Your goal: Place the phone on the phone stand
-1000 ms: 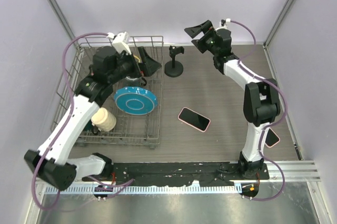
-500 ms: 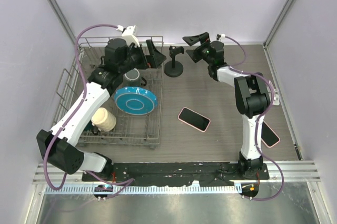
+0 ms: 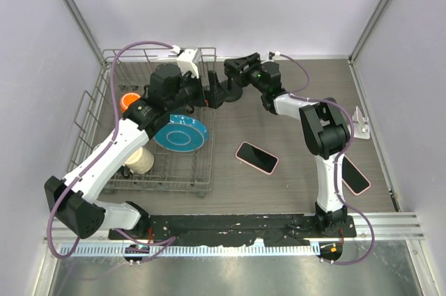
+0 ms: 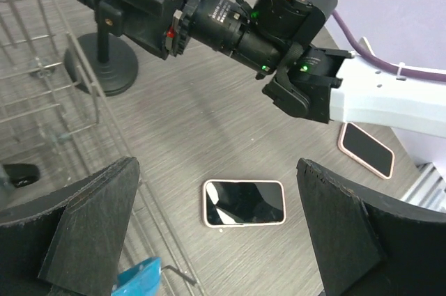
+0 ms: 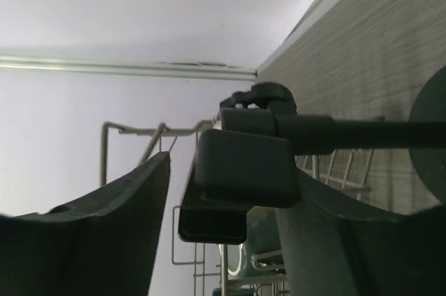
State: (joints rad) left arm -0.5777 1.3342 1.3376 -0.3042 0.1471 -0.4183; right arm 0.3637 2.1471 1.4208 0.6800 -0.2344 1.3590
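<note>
- Any lettering on the arms or phones is too small to read. Small green lights [image 4: 263,67] glow on the right arm's wrist housing.
- The right fingers [image 5: 104,233] are spread on either side of the clamp-like holder [image 5: 244,170] at the top of the phone stand [image 4: 104,69].
- In the right wrist view a clear gap shows between the holder and one finger. The holder overlaps the other finger, and I cannot tell whether they touch.
- The phone stand stands upright on its round disc base on the desk [image 3: 293,125], at the far side, just beside the far right corner of the dish rack [image 3: 90,111].
- The left fingers [image 4: 90,233] are spread wide with nothing between them. They hang above the rack's right-hand edge, near the stand and the right arm's wrist.
- The phone [image 3: 256,157] has a pink case and lies flat on the desk with its dark screen up. It is right of the rack's near corner and well apart from the stand.
- Neither pair of fingers touches the phone.
- A second phone [image 3: 355,179], also in a pale pink case, lies flat near the desk's right edge. The right arm's lower link partly hides it in the top view.
- The rack holds a blue plate [image 3: 180,134], a cream cup [image 3: 139,160] and an orange item [image 3: 127,101].
</note>
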